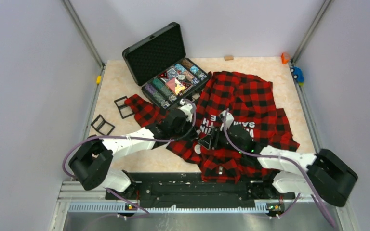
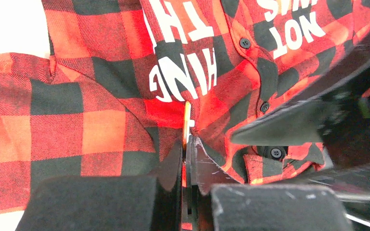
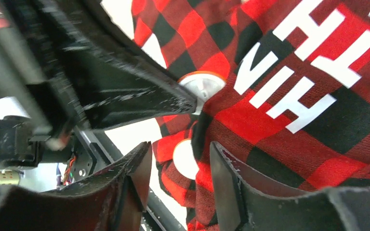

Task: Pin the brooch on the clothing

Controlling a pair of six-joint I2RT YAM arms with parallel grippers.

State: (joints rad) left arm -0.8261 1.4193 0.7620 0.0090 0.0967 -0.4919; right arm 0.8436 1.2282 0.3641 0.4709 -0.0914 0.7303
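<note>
The red-and-black checked shirt (image 1: 250, 103) with white lettering lies spread over the table's middle and right. My left gripper (image 2: 188, 144) is shut on the brooch (image 2: 187, 120), a thin disc seen edge-on, its tip against the cloth just below the lettering. In the right wrist view the brooch (image 3: 203, 86) is a white disc with an orange rim at the left finger's tip. My right gripper (image 3: 180, 147) is open, its jaws astride a raised fold of the shirt (image 3: 289, 134). A second white round patch (image 3: 185, 159) shows between them. Both grippers meet over the shirt's near-left part (image 1: 207, 138).
An open black case (image 1: 159, 53) with coloured items stands at the back left, touching the shirt's sleeve. Black frames (image 1: 102, 125) lie at the left. A small wooden block (image 1: 229, 57) and orange and blue toys (image 1: 294, 70) sit at the back right.
</note>
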